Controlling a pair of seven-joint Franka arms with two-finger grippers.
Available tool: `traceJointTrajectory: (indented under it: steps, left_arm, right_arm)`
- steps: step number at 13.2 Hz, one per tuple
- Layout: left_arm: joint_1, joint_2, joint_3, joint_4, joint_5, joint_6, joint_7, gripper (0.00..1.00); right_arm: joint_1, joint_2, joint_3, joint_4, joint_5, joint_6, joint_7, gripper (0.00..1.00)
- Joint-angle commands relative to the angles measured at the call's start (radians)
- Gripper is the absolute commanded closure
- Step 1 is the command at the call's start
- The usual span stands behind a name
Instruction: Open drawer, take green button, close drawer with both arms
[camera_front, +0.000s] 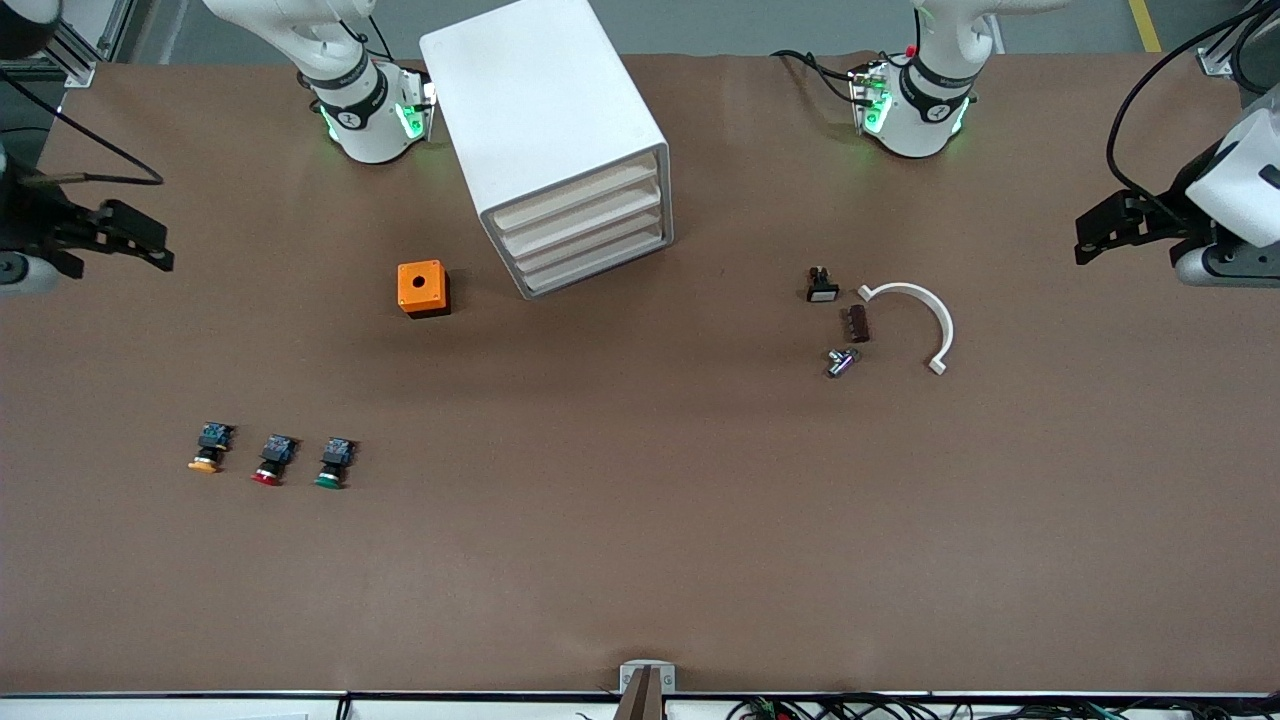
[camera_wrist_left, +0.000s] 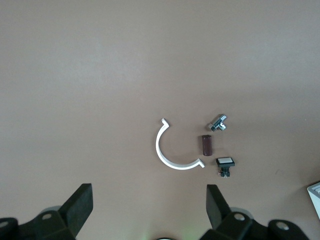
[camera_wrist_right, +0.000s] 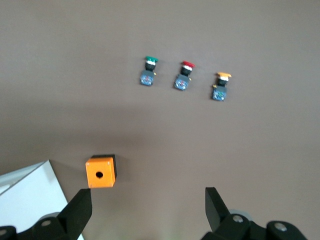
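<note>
The green-capped button (camera_front: 333, 465) lies on the brown table toward the right arm's end, beside a red-capped one (camera_front: 272, 462) and an orange-capped one (camera_front: 209, 450). It also shows in the right wrist view (camera_wrist_right: 149, 72). The white drawer cabinet (camera_front: 560, 130) stands near the arms' bases, and its stacked drawers (camera_front: 590, 230) are all shut. My right gripper (camera_front: 155, 248) is open and empty, up over the table's edge at the right arm's end (camera_wrist_right: 148, 200). My left gripper (camera_front: 1090, 238) is open and empty, up over the left arm's end (camera_wrist_left: 149, 197).
An orange box (camera_front: 423, 288) with a hole sits beside the cabinet. Toward the left arm's end lie a white curved piece (camera_front: 925, 310), a small black switch (camera_front: 822, 286), a brown block (camera_front: 858, 323) and a metal fitting (camera_front: 840, 362).
</note>
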Motion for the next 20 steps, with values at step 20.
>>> traceJointTrajectory:
  steps: [20]
  left_arm:
    - [-0.024,-0.155,0.011,-0.239,-0.018,0.123,0.005,0.00]
  right_arm:
    - [-0.002,-0.049,-0.006,0.017,0.025,0.003,0.015,0.00]
